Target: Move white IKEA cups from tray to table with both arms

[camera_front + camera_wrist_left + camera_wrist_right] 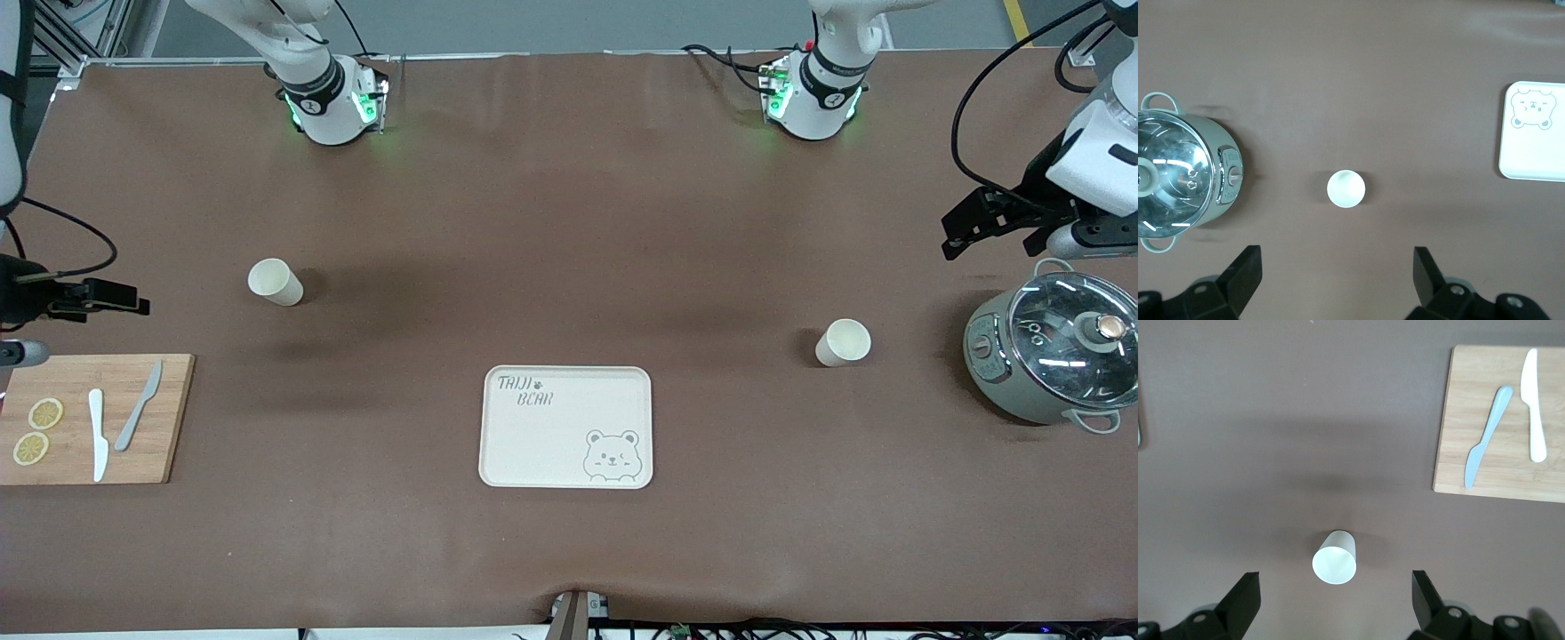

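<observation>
Two cream-white cups stand upright on the brown table. One cup (pixel 276 282) is toward the right arm's end and shows in the right wrist view (pixel 1335 558). The other cup (pixel 843 342) is toward the left arm's end, beside the pot, and shows in the left wrist view (pixel 1346 189). My right gripper (pixel 133 300) hangs open and empty over the table beside the cutting board (pixel 1335 603). My left gripper (pixel 951 236) hangs open and empty over the table beside the pot (pixel 1338 280). Neither gripper touches a cup.
A cream bear tray (pixel 566 427) lies mid-table, nearer the front camera than both cups. A grey-green pot with glass lid (pixel 1053 356) stands at the left arm's end. A wooden cutting board (pixel 89 418) with two knives and lemon slices lies at the right arm's end.
</observation>
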Available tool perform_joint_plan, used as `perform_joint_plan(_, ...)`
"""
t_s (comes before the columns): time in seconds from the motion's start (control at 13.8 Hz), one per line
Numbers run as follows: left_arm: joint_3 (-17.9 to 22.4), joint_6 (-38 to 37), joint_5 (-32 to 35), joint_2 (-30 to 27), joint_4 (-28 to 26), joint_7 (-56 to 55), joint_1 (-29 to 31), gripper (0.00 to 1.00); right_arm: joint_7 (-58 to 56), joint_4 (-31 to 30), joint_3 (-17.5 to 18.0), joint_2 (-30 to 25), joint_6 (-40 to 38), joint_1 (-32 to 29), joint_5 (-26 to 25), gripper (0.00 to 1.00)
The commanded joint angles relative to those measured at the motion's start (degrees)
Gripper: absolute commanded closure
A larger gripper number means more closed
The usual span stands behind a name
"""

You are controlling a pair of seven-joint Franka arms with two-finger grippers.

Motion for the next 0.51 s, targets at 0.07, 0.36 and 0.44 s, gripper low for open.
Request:
perform_joint_plan(0.07, -0.12, -2.76, 0.15, -0.28, 0.89, 0.59, 0.39, 0.00, 13.76, 2.16, -0.11, -3.16, -4.53, 4.29, 0.36, 0.00)
perform_joint_plan(0.36, -0.12, -3.29, 0.32, -0.46, 0.72, 0.50, 0.39, 0.00, 21.13, 2.07, -0.02, -8.00, -7.26, 7.91, -0.16, 0.00)
perform_joint_plan(0.44, -0.12, -3.29, 0.32, -0.90, 0.54, -0.28, 0.39, 0.00, 20.87, 1.73, -0.02, -9.06, -8.22, 7.83, -0.16, 0.00)
